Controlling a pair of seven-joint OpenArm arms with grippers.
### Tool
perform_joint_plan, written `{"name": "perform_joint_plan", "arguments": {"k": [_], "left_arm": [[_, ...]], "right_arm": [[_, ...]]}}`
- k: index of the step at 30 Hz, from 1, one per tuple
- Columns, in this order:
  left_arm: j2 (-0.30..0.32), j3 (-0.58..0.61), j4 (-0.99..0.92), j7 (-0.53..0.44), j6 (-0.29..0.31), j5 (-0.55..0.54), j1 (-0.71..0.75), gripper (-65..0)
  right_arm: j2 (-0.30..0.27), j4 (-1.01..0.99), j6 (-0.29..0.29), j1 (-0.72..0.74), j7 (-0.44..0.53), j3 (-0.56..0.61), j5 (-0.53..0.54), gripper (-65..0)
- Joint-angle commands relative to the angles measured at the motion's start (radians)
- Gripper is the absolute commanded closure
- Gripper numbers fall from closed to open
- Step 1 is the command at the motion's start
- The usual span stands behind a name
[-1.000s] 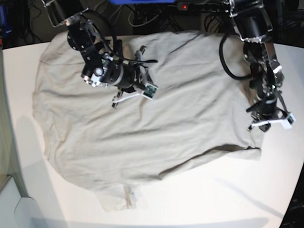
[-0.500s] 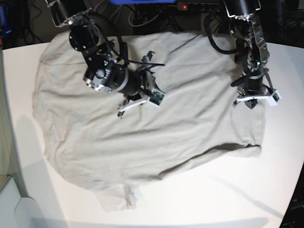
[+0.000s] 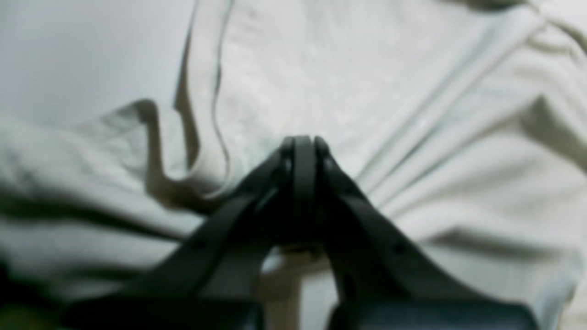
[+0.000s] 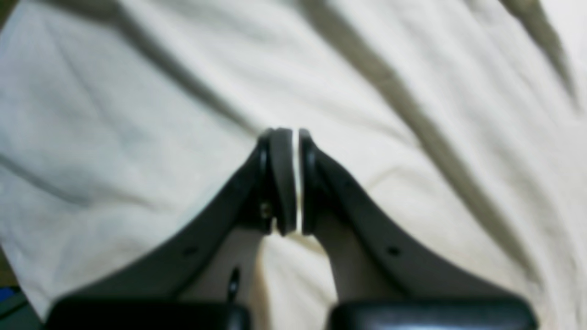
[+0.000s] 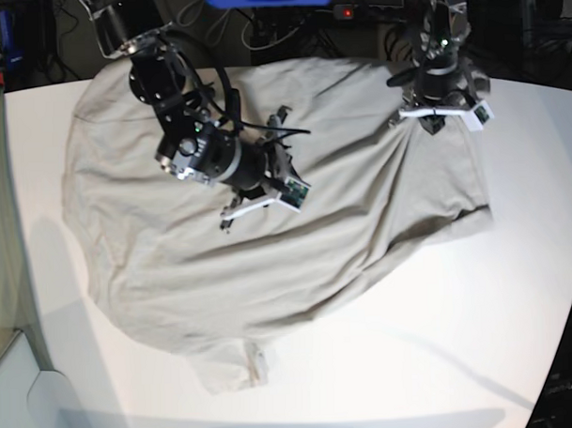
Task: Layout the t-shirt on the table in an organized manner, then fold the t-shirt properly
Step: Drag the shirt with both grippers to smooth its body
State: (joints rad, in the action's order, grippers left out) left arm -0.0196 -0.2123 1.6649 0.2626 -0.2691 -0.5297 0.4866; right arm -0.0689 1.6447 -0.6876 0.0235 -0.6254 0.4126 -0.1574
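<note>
We're in the layout stage, and no fold has been made. The t-shirt (image 5: pixel 268 233) lies spread over the white tabletop (image 5: pixel 413 360), bunched and creased, its lower hem (image 5: pixel 244 366) rumpled near the front edge. The left hand (image 5: pixel 437 110) sits at the shirt's far corner, clenched; cloth ridges fan out from it, so it looks to be pinching fabric, though the blurred wrist view can't confirm that. The right hand (image 5: pixel 257 191) hovers over the chest area, pinched nearly closed with a sliver of light between its pads (image 4: pixel 283 178), holding nothing visible. Smoothing out the wrinkles and every fold are left.
</note>
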Motion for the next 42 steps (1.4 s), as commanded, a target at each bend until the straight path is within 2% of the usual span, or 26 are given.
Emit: {"name": "perform_joint_plan", "arguments": {"k": [1, 6, 10, 13, 15, 19, 22, 28, 34, 42], "left_arm": [[-0.010, 0.003, 0.050, 0.019, -0.020, -0.005, 0.037, -0.1], [-0.039, 0.026, 0.191, 0.019, -0.014, -0.005, 0.117, -0.1], [-0.042, 0.057, 0.292, 0.019, -0.020, -0.007, 0.113, -0.1], [-0.038, 0.067, 0.329, 0.019, -0.022, -0.007, 0.051, -0.1], [-0.038, 0.066, 0.300, 0.022, -0.022, -0.002, -0.018, -0.1], [-0.038, 0.063, 0.157, 0.122, -0.022, -0.002, -0.162, -0.1], [-0.038, 0.063, 0.065, 0.152, -0.022, 0.004, -0.250, -0.1], [-0.038, 0.009, -0.119, 0.154, -0.023, 0.000, -0.368, -0.1], [-0.036, -0.028, -0.179, 0.154, -0.023, 0.007, -0.411, -0.1], [-0.003, -0.029, -0.299, 0.146, -0.023, 0.004, -0.527, -0.1]], "right_arm": [[0.004, 0.018, -0.011, 0.014, 0.023, -0.002, 0.011, -1.1], [0.005, 0.018, -0.011, 0.014, 0.023, -0.002, 0.011, -1.1], [0.005, 0.018, -0.011, 0.014, 0.023, -0.002, 0.011, -1.1], [0.005, 0.018, -0.011, 0.014, 0.023, -0.002, 0.011, -1.1], [0.004, 0.018, -0.011, 0.013, 0.023, -0.002, 0.011, -1.1], [-0.001, 0.018, -0.011, 0.011, 0.023, -0.001, 0.011, -1.1], [-0.002, 0.018, -0.011, 0.013, 0.022, -0.004, 0.011, -1.1], [-0.009, 0.018, -0.011, 0.014, 0.022, -0.007, 0.011, -1.1], [-0.024, 0.018, -0.011, 0.014, 0.022, -0.007, 0.011, -1.1], [-0.024, -0.008, -0.011, 0.014, 0.022, -0.007, 0.011, -1.1]]}}
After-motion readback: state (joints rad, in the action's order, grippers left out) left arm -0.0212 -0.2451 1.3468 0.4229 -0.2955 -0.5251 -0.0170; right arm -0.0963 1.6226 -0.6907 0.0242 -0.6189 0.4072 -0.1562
